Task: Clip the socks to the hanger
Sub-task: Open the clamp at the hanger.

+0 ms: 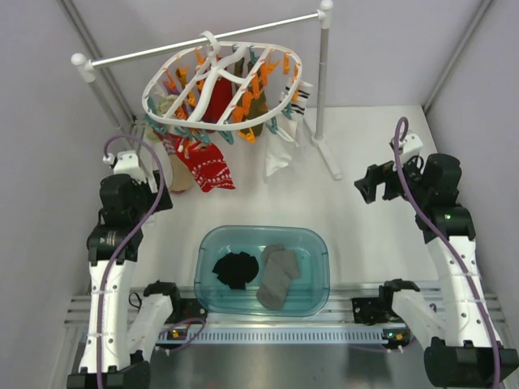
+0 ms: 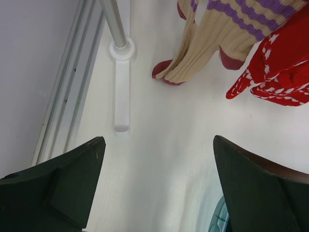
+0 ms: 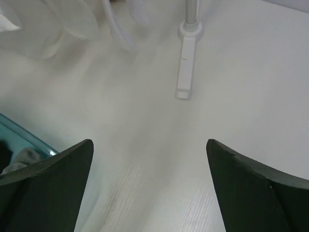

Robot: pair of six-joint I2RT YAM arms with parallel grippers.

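The black socks [image 1: 236, 269] lie bunched in the left half of a clear teal bin [image 1: 320, 243], beside a grey sock [image 1: 278, 275]. The white oval hanger [image 1: 223, 79] with orange and teal clips hangs by its hook from the rail at the back. My left gripper [image 1: 130, 166] is open and empty at the left, above the table near the hanging socks; in the left wrist view [image 2: 159, 140] only bare table lies between the fingers. My right gripper [image 1: 366, 183] is open and empty at the right, and the right wrist view [image 3: 148, 142] also shows bare table.
A red patterned sock [image 1: 207, 166], a cream purple-striped sock [image 2: 212, 38] and a white sock [image 1: 278, 150] hang from the hanger. The thin white rail [image 1: 203, 42] stands on two posts with flat feet [image 3: 186, 63] [image 2: 121, 87]. Grey walls close in on both sides.
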